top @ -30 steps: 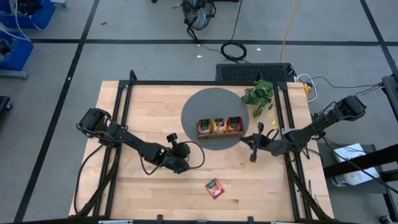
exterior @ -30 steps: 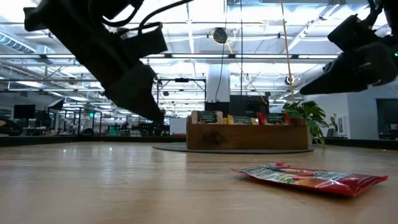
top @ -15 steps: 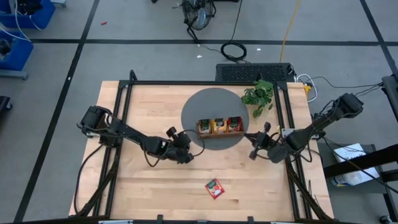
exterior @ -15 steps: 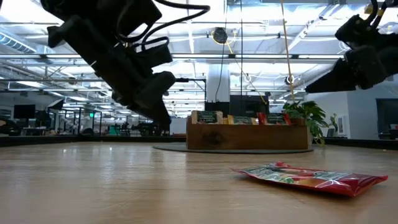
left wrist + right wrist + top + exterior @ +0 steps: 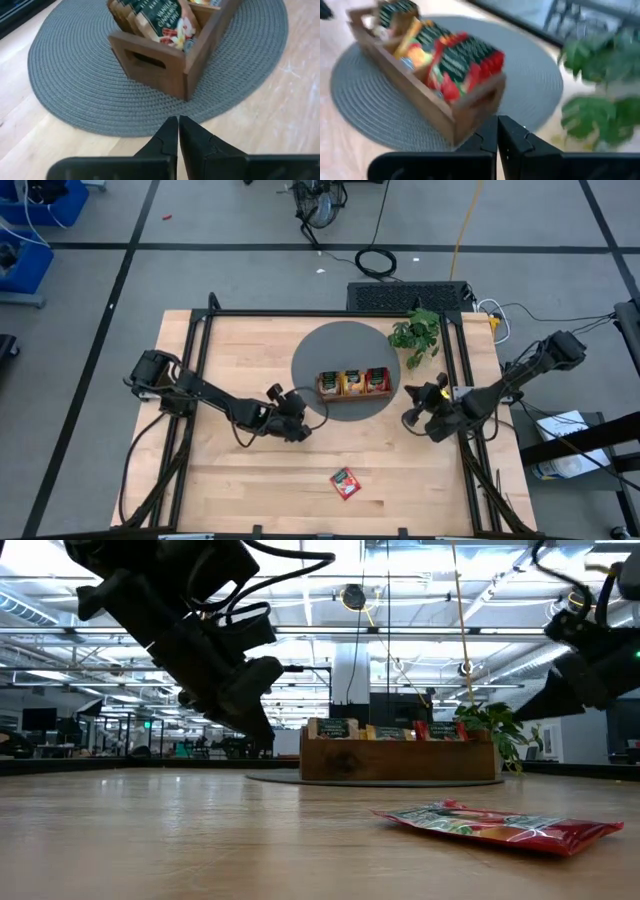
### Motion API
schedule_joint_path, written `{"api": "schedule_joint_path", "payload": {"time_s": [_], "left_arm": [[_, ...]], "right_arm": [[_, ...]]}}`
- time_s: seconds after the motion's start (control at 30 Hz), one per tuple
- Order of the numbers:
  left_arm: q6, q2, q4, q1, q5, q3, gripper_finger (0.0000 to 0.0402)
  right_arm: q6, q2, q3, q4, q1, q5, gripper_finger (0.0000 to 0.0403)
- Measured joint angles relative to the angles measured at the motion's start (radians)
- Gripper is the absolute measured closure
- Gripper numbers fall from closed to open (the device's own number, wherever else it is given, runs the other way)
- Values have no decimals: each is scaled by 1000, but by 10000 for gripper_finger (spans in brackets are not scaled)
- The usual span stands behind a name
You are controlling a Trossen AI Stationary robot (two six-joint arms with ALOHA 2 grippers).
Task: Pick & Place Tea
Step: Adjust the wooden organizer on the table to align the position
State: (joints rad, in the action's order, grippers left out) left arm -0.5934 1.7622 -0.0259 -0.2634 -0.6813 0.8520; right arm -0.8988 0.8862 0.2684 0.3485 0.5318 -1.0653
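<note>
High: red tea sachet (image 5: pixel 345 482) flat on bench (image 5: pixel 240 490), well apart from tray (image 5: pixel 353 383) on grey mat (image 5: pixel 340 345); left gripper (image 5: pixel 297 427) by mat edge, right gripper (image 5: pixel 413 413) beside it, both jaws closed, empty
Low: sachet (image 5: pixel 500 827) looks light, thin, crinkly; likely slippery, pinch an edge
Wrists: tray sachets upright

Mat (image 5: pixel 340 345): lies on the table (image 5: pixel 250 340), toward its far side.
Tray (image 5: pixel 353 393): stands on the mat's near part.
Sachets in the tray (image 5: pixel 352 382): upright in all three compartments.
Plant (image 5: pixel 417 333): at the mat's right edge, behind the tray.
Loose sachet (image 5: pixel 345 482): flat on the table, well apart from the tray, on its near side.
Left gripper (image 5: pixel 299 423): just left of the mat.
Right gripper (image 5: pixel 412 416): right of the mat.
</note>
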Motion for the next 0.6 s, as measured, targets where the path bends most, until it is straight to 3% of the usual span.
{"api": "schedule_joint_path", "payload": {"time_s": [0.23,0.6], "left_arm": [[4,5,9,30,30,0,397],[15,12,-2,57,85,0,385]], "right_arm": [[-30,15,-39,-47,-80,170,403],[123,79,-93,-302,-150,233,403]]}}
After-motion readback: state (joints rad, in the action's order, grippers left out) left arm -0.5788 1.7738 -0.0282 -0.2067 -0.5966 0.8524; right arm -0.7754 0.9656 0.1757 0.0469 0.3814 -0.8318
